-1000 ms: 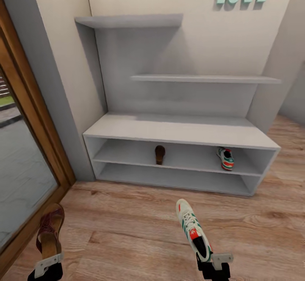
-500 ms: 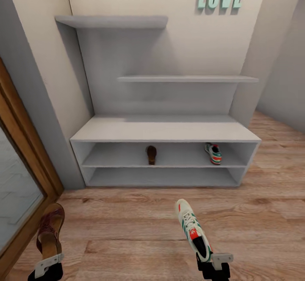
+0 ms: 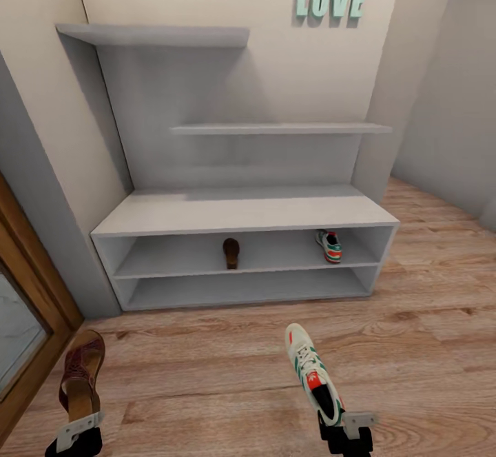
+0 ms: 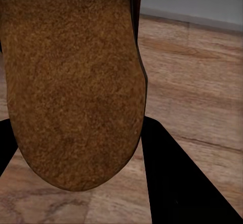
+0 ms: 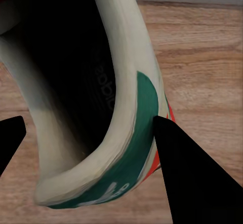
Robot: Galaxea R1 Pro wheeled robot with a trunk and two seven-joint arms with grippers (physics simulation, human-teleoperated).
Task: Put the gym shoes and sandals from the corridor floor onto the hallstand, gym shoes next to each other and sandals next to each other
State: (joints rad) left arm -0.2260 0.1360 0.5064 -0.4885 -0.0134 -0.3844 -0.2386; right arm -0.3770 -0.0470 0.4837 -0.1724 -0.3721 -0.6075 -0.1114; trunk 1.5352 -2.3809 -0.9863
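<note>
1. At the near left of the head view, the left gripper (image 3: pixel 77 429) pinches the heel end of a brown sandal (image 3: pixel 81 371), which points away from the robot above the corridor floor (image 3: pixel 207 374). In the left wrist view the sandal's tan sole (image 4: pixel 71 82) sits between the two dark fingers (image 4: pixel 177 183), clamped on it.
2. Farther off, against the far wall, stands the pale-grey hallstand (image 3: pixel 241 212), with a flat top, two open shelf slots and stepped wall shelves above.
3. In its upper slot, near the middle, the second sandal (image 3: pixel 231 253) rests on the shelf, toe pointing inward.
4. At the right end of the same slot lies a gym shoe (image 3: pixel 329 245), white with green and red, well apart from that sandal.
5. At the near right, the right gripper (image 3: pixel 346 429) is closed on the heel of the other gym shoe (image 3: pixel 313 373), held above the floor with its toe pointing toward the rack. The right wrist view shows the shoe's dark inside and its green-striped heel wall (image 5: pixel 131 148) pressed between the fingers (image 5: pixel 197 178).
6. Mint letters reading LOVE (image 3: pixel 331 0) hang on the wall, upper right.
</note>
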